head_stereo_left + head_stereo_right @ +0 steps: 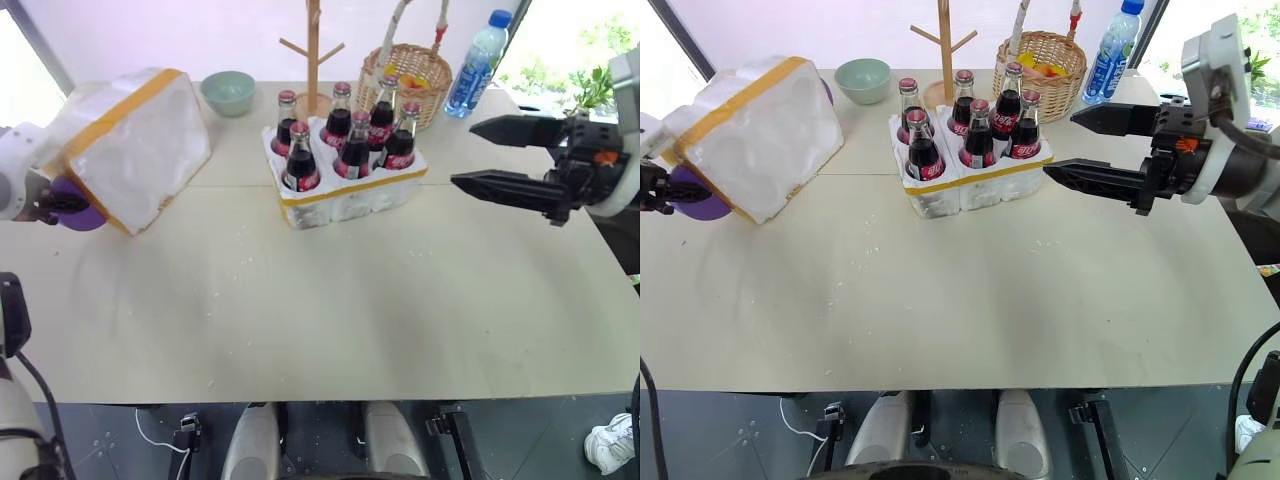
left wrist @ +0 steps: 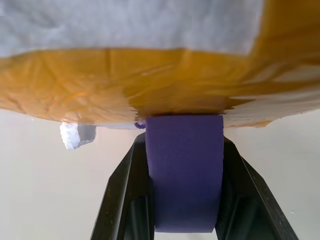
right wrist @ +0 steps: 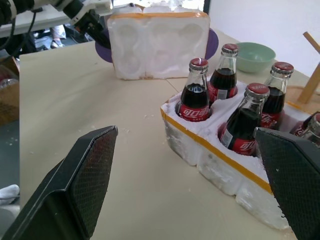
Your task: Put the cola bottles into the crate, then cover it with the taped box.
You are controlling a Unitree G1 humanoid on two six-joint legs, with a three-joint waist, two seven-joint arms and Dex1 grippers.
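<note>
Several cola bottles (image 1: 300, 160) with red caps stand upright in the wells of the crate (image 1: 350, 195), a low white foam tray with a yellow tape band, at the table's middle back. The taped box (image 1: 135, 145), white foam with yellow bands, sits tilted at the table's left side. A purple strap (image 2: 184, 170) hangs at its near edge, and my left gripper (image 1: 60, 205) is shut on that strap. My right gripper (image 1: 463, 155) hovers open to the right of the crate, pointing at it, with nothing between its fingers (image 3: 85, 170).
Behind the crate stand a green bowl (image 1: 228, 92), a wooden peg stand (image 1: 313, 50), a wicker basket (image 1: 405, 80) and a blue-capped water bottle (image 1: 477, 65). The beige table (image 1: 330, 310) stretches wide in front of the crate to its near edge.
</note>
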